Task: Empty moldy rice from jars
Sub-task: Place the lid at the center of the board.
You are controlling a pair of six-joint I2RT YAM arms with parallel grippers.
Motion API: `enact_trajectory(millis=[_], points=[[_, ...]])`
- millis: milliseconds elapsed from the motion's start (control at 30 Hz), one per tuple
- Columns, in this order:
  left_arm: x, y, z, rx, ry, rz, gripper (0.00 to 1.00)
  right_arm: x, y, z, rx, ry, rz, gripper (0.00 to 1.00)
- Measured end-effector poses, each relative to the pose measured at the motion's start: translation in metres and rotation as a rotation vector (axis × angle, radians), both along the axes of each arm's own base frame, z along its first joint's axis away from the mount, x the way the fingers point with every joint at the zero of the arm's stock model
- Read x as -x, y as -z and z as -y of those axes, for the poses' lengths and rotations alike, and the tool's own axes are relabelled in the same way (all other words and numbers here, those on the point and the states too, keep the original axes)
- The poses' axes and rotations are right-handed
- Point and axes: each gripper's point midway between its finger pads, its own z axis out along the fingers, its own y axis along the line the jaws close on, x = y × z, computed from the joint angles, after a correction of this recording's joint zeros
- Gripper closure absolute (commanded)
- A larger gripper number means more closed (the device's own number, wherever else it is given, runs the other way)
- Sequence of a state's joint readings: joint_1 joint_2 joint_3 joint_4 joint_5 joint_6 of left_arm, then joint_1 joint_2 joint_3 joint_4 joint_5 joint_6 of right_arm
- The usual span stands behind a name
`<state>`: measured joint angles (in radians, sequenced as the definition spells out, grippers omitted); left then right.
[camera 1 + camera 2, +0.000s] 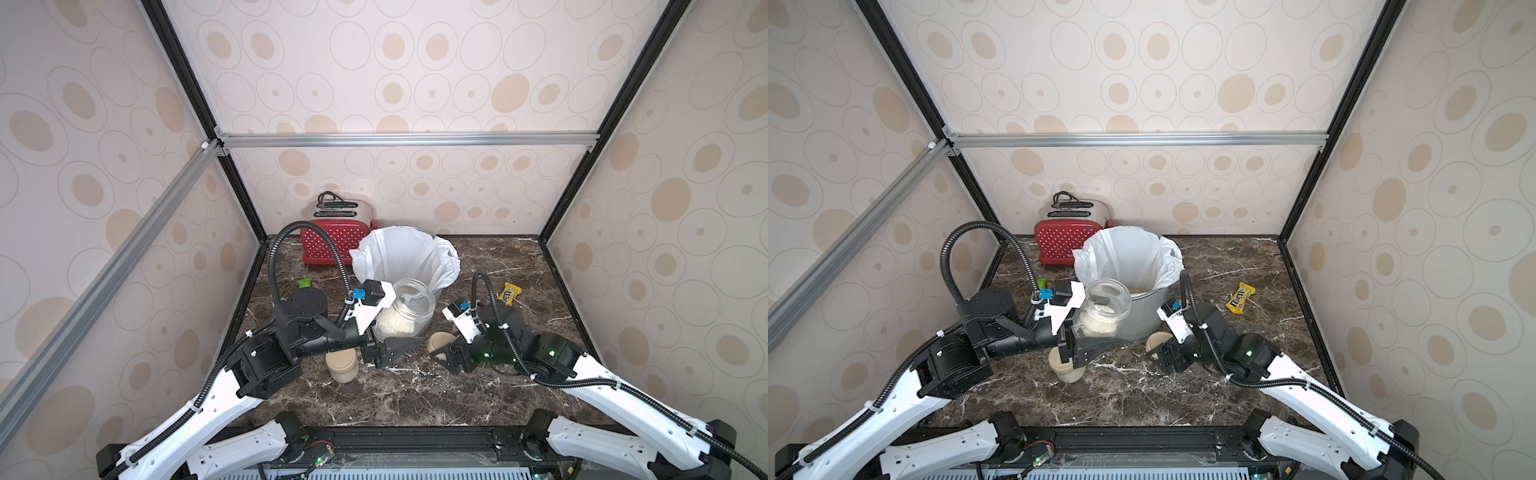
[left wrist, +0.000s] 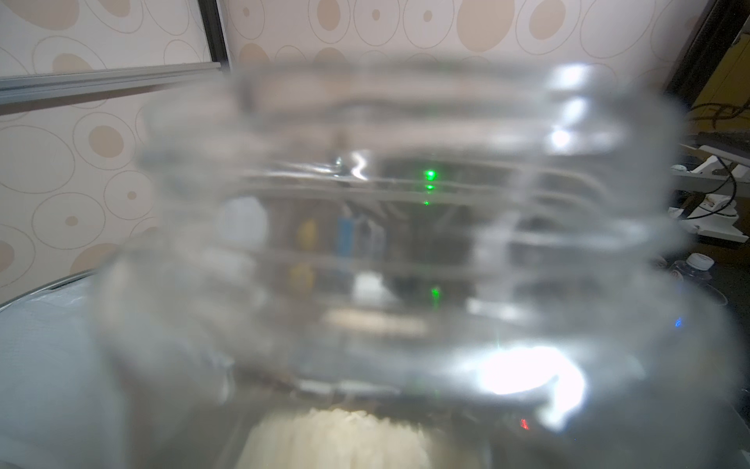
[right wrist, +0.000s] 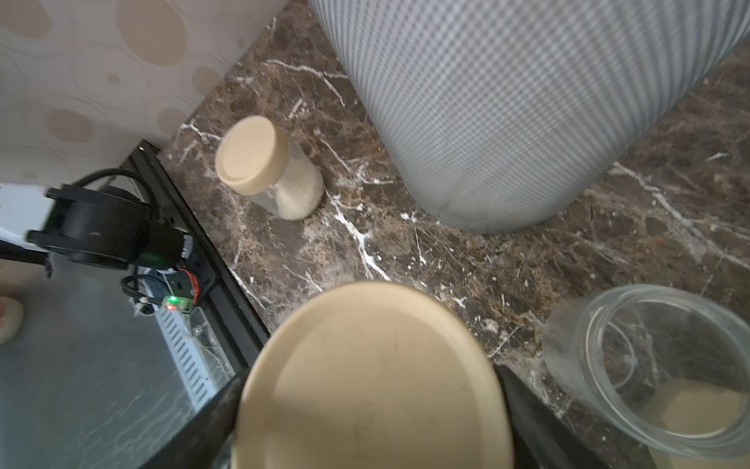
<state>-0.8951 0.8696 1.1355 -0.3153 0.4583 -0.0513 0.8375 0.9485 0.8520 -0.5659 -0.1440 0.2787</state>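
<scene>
The left gripper (image 1: 392, 348) clasps the open jar (image 1: 405, 305), tilted, its mouth beyond the fingers toward the bin (image 1: 1144, 318). The moldy rice (image 1: 392, 324) pools at the gripper end. The right gripper (image 1: 444, 355) pinches a lid (image 3: 373, 377) between its fingers.

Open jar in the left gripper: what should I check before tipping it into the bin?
1. The open jar has its lid off: ok.
2. The left gripper is shut on it: ok.
3. Its mouth is over the bin: cannot tell; it is near the rim.
4. The rice is emptied: not ok, some inside.
5. The right gripper grips the lid: ok.
6. The lidded jar stands upright: ok.
</scene>
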Motion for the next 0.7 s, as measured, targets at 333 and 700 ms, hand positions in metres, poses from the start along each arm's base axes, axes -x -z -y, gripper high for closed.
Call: enact_trajectory(millis=[333,700], points=[[-0.002,0.000,-0.001,-0.001,-0.012,0.002,0.64,0.003,0.066,-0.011,0.159,0.052,-0.003,0.56],[-0.002,0.000,-0.001,-0.001,-0.015,0.002,0.64,-0.005,0.118,-0.014,0.260,0.127,-0.004,0.54]])
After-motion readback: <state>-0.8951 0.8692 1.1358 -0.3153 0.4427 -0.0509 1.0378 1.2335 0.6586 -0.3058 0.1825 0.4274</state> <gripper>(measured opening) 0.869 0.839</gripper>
